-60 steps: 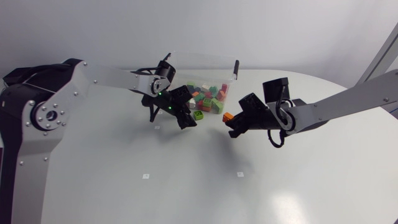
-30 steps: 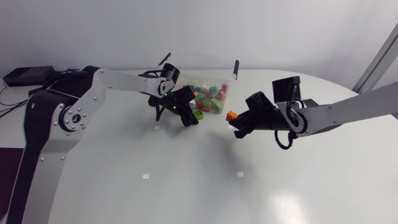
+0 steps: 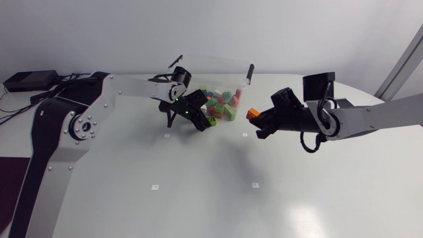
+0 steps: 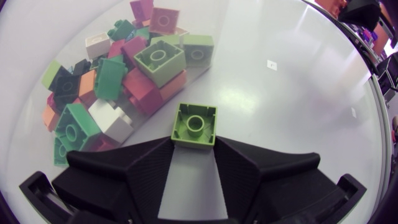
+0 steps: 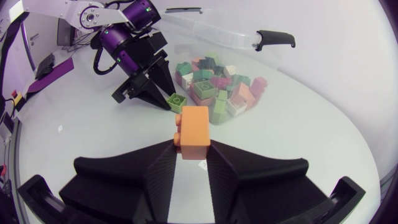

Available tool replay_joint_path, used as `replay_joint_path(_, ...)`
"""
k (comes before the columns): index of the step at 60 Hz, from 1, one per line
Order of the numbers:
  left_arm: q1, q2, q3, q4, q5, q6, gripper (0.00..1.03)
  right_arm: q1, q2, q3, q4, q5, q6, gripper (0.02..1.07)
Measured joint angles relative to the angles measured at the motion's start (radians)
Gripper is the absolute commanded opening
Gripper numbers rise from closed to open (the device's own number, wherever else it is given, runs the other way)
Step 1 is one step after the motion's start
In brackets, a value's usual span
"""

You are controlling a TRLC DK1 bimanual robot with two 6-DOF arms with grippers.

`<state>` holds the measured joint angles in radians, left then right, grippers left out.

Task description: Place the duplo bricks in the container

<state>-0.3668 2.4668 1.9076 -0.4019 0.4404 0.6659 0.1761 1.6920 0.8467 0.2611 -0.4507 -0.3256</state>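
green brick [image 3: 211, 123], orange brick [image 3: 251, 114], clear container [image 3: 215, 75]

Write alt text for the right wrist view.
The right arm's black gripper is shut on an orange rectangular duplo brick. Ahead is a clear plastic container holding a pile of mixed-colour bricks, with the left arm's black gripper holding a lime green square brick beside it.

Left claw [image 4: 194, 148]: matte black, shut on lime-green brick [image 4: 195, 125], plain. Right claw [image 5: 193, 152]: matte black, shut on orange brick [image 5: 193, 127], plain. Container [image 5: 217, 37]: clear, with black clips [image 5: 275, 38]. Loose bricks [image 4: 112, 81] inside: green, lime, red, maroon, orange, white, black. Worktop [image 3: 198, 192]: plain white. Arm links [image 3: 125, 86]: silver-grey, with black joints.
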Motion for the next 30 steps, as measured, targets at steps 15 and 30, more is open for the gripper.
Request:
replay_joint_path(15, 0.005, -0.044, -0.087, 0.019, 0.053, -0.003, 0.29, -0.002, -0.017, 0.018, -0.002, -0.002, 0.038, 0.3)
replay_joint_path(30, 0.042, -0.142, -0.224, 0.018, 0.071, 0.008, 0.29, 0.0, -0.019, 0.134, -0.003, 0.01, 0.107, 0.3)
